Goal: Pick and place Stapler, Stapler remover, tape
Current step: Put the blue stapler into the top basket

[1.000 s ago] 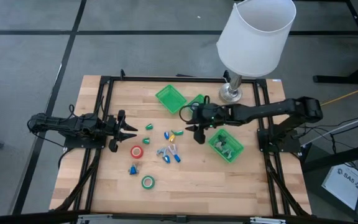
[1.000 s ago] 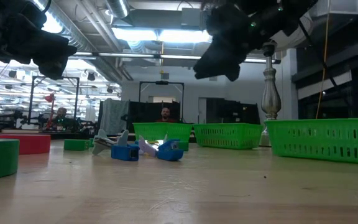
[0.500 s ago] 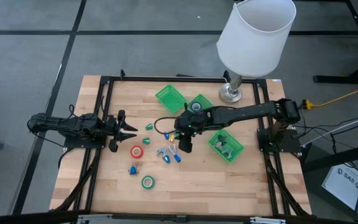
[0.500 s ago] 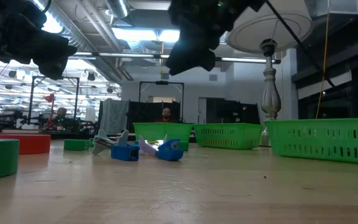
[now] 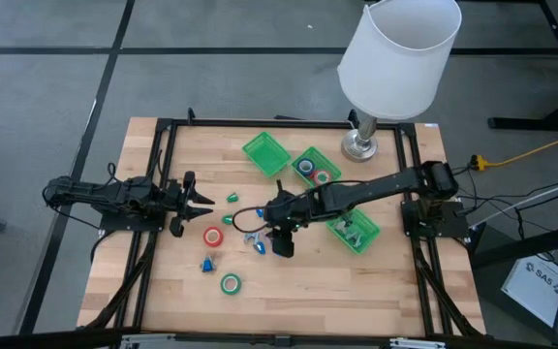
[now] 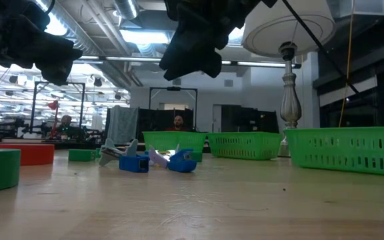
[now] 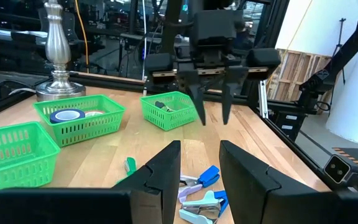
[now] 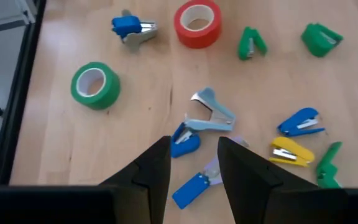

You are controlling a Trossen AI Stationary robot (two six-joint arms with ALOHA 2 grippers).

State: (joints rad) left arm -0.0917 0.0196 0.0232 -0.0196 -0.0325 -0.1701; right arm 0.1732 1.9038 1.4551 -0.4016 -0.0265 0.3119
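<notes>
Two staplers [image 5: 260, 242] half hidden under right gripper [image 5: 281, 249].

Right tool [image 5: 281, 248] hangs above the worktop [image 5: 376, 291] with open air beneath. Directly under and ahead of it lies a tight cluster of staple removers [image 8: 211, 115] and small staplers [image 8: 298, 122]. Green tape [image 8: 95, 85] and red tape [image 8: 197, 23] lie farther out, bare wood between.
</notes>
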